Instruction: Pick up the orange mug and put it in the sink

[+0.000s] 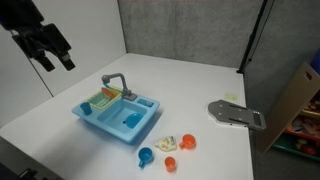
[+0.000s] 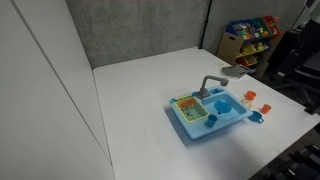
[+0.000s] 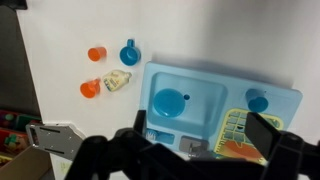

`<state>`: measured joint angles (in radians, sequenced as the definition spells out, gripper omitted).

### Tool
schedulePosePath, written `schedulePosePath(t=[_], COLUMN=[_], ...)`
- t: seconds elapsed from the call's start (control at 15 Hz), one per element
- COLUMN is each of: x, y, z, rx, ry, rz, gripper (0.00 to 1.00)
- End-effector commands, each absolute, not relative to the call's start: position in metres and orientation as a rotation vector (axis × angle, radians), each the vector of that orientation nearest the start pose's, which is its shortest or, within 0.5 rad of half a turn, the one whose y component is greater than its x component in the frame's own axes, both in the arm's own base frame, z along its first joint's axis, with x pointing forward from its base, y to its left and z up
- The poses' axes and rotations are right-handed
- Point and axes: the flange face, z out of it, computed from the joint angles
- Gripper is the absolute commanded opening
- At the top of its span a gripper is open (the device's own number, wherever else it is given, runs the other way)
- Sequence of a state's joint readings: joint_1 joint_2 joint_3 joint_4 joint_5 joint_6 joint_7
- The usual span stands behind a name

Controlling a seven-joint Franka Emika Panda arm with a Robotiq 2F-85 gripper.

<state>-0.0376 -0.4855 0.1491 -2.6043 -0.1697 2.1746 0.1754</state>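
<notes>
The orange mug (image 1: 187,142) lies on the white table next to the sink, and also shows in the wrist view (image 3: 90,88) and in an exterior view (image 2: 250,96). The light blue sink (image 1: 95,118) with its grey faucet (image 1: 118,82) stands mid-table; it also shows in an exterior view (image 2: 195,133) and in the wrist view (image 3: 160,75). My gripper (image 1: 55,55) is open and empty, high above the table and well away from the mug. In the wrist view its fingers (image 3: 200,128) frame the sink from above.
A blue mug (image 1: 146,156), a smaller orange piece (image 1: 169,163) and a pale yellowish item (image 1: 166,145) lie near the orange mug. A grey flat object (image 1: 235,115) lies at the table's edge. A cardboard box (image 1: 300,100) and a toy shelf (image 2: 250,35) stand beyond the table.
</notes>
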Motion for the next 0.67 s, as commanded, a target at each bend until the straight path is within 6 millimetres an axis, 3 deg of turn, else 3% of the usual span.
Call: schedulePosePath(t=[0.0,0.27,0.6], x=[0.389,0.394,0.417], y=[0.036,0.04,0.053], z=[0.419,0.423,0.439], rx=[-3.342,-3.334,-3.311], ry=[-0.023,-0.024,-0.05], rz=[-0.126,-0.118,-0.103], gripper=[1.0,1.0,1.0])
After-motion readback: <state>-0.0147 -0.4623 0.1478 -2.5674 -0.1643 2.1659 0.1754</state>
